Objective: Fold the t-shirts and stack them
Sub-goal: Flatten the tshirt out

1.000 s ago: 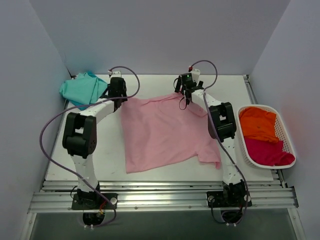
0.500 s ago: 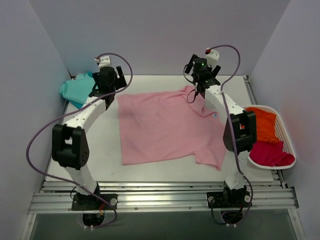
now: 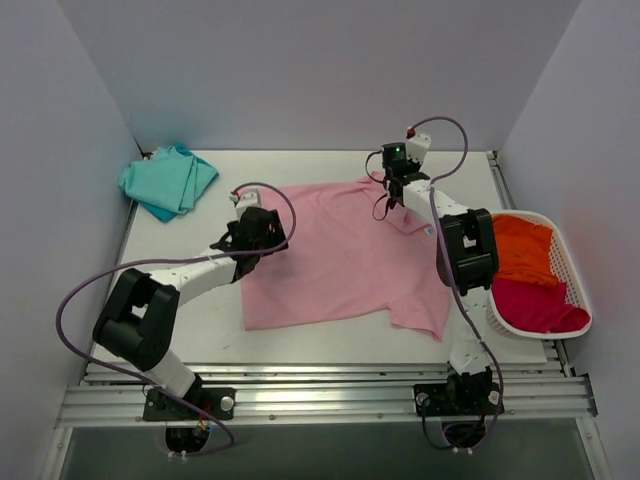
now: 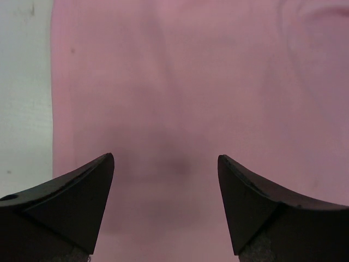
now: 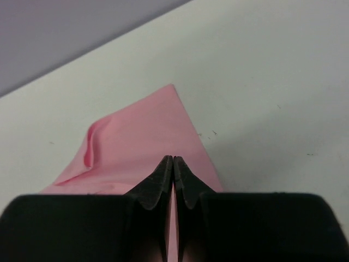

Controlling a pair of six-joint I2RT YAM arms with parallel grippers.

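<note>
A light pink t-shirt [image 3: 340, 255] lies spread flat on the white table. My left gripper [image 3: 268, 228] hovers open over the shirt's left side; in the left wrist view its fingers [image 4: 82, 191] stand wide apart above the pink cloth [image 4: 180, 82], with the cloth's left edge and bare table beside them. My right gripper [image 3: 388, 186] is at the shirt's far right corner. In the right wrist view it [image 5: 173, 158] is shut, tips pressed together above the pink cloth [image 5: 142, 131]. A folded teal t-shirt [image 3: 168, 180] sits at the back left.
A white basket [image 3: 575, 255] at the right edge holds an orange t-shirt [image 3: 515, 248] and a magenta one [image 3: 538, 305]. Grey walls close in the table on three sides. A metal rail [image 3: 320, 385] runs along the near edge.
The left arm swung from the back left, near the teal shirt, down over the pink shirt's left side. The right gripper rose above the shirt's far corner and shut.
</note>
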